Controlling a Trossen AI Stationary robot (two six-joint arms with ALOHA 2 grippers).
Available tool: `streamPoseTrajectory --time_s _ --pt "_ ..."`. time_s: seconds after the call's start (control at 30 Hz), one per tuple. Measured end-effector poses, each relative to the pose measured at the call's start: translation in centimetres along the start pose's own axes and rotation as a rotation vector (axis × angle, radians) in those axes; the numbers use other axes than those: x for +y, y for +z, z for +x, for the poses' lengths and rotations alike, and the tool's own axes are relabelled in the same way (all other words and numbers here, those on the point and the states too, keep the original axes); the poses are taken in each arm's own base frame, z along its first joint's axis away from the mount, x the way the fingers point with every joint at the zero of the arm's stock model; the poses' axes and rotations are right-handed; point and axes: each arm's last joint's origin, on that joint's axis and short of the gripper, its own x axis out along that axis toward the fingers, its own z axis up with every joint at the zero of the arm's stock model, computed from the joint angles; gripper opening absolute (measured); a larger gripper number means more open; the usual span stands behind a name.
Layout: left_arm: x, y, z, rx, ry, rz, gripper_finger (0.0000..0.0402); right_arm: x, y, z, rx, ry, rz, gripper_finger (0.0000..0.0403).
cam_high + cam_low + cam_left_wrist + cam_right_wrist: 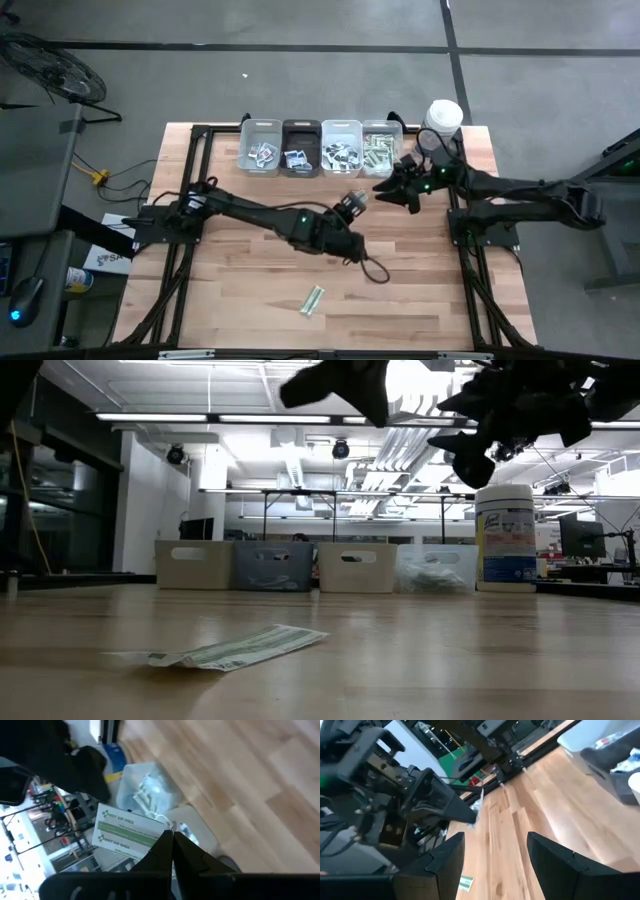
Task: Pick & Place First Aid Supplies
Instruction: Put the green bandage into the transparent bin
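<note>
My left gripper point(172, 840) is shut on a green-and-white first aid packet point(125, 832) and hangs above the table's middle point(353, 202), near the row of bins. It also shows at the top of the low view point(340, 385). My right gripper point(492, 855) is open and holds nothing. It hangs to the right of the left gripper point(400, 190), in front of the white canister point(442, 118). A second green-and-white packet point(314, 300) lies flat on the wood near the front edge point(240, 650). My left gripper pinches the packet by one short end point(162, 831) between its two fingertips. The rest of the packet sticks out past the fingers. It is lifted clear of the table, its printed face toward the wrist camera.
Four small bins point(320, 147) stand in a row at the far edge, each with packets inside; the rightmost clear one point(150, 790) holds green strips. The canister point(505, 538) stands to their right. Bare wood lies in front of the bins.
</note>
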Motion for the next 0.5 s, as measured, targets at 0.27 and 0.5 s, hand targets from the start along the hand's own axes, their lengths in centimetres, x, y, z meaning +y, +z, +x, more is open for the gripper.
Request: streamPoseTrajectory --time_s 0.27,0.5 --pt "0.9 -0.3 0.8 0.003 0.035 -0.008 0.0000 -0.2 0.3 1.2 -0.045 0.014 -0.009 0.0209" --pt "1.1 -0.5 1.0 0.008 0.037 -0.015 0.0000 -0.4 0.3 1.4 -0.050 0.019 -0.012 0.0209"
